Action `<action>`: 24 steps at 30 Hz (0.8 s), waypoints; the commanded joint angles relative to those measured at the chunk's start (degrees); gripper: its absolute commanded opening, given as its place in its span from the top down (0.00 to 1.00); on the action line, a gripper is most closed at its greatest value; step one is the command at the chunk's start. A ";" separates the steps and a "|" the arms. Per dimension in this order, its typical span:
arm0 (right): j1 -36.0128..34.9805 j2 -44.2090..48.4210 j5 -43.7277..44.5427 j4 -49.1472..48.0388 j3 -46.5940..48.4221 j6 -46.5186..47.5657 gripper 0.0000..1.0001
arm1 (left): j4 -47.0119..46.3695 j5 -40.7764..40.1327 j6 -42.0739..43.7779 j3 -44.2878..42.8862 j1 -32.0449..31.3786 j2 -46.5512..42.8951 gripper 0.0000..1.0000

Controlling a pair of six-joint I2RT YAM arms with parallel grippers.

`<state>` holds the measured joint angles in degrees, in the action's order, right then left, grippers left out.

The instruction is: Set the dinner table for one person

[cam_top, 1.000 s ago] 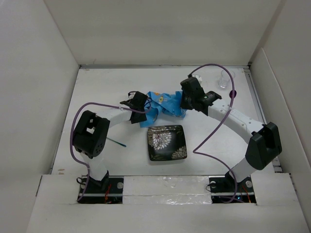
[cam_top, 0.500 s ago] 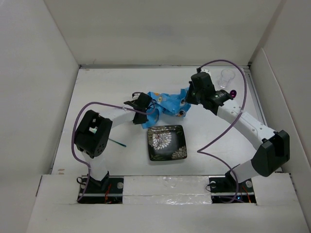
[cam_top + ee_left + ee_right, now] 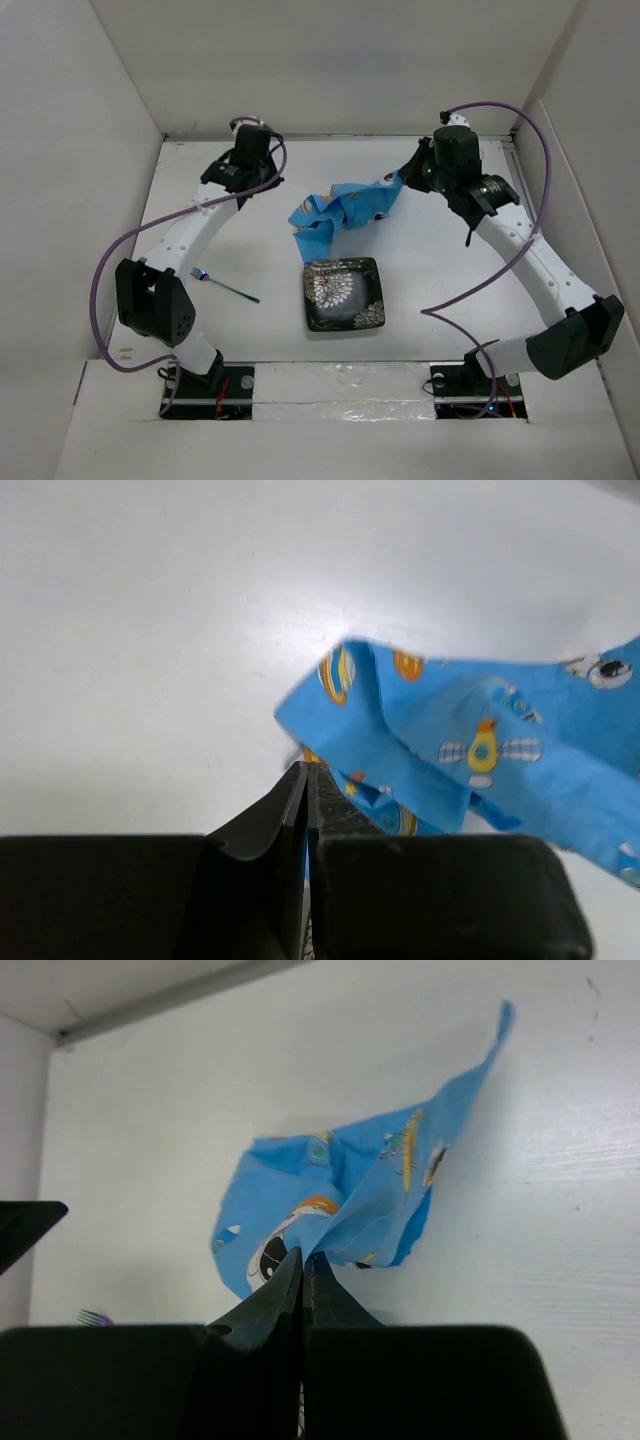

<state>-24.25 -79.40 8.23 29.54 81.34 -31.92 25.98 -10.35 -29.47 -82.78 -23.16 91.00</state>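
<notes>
The bench (image 3: 200,220) is the white flat surface that fills the middle of the overhead view. White panels (image 3: 90,150) stand at its edges, and both arms are bolted to its near side.

A blue cloth (image 3: 340,208) with a cartoon print lies crumpled near the centre of the bench, drawn out in a band toward the right. The right claw (image 3: 303,1258) is pressed together on it. In its wrist view the fabric rises straight from the closed tips, and one free corner stands up beyond them. From above, that claw sits at the cloth's right end, toward the far right of the bench.

The left claw (image 3: 305,775) is also pressed together, with nothing seen between its fingers. In its wrist view the cloth lies past the tips (a folded edge is nearest). From above, the claw sits at the far left of the bench, apart from the cloth's left end.

A dark square plate (image 3: 343,293) with a pale flower pattern rests flat on the bench, just nearer than the cloth. A fork (image 3: 226,286) lies flat to the plate's left, apart from it, between the plate and the left arm.
</notes>
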 commanded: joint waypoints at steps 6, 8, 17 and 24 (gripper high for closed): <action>1.40 2.13 -0.58 -0.18 0.15 -2.17 1.00 | 4.71 8.30 2.49 6.96 -1.98 -0.47 0.87; 3.15 3.89 -1.46 -1.49 -4.51 -2.09 1.00 | 2.33 13.22 2.05 11.40 -2.76 -0.21 0.71; 4.39 2.85 -3.92 -2.29 -8.13 -2.36 1.00 | -2.24 12.19 2.49 11.42 -7.78 7.59 0.43; 3.86 2.23 -6.03 -3.79 -7.51 -2.27 1.00 | -1.20 8.35 4.86 4.58 -10.66 17.62 0.40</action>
<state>-20.05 -77.01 3.79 28.97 71.92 -34.28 24.12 0.67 -26.35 -74.67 -31.62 106.43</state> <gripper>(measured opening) 0.012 0.593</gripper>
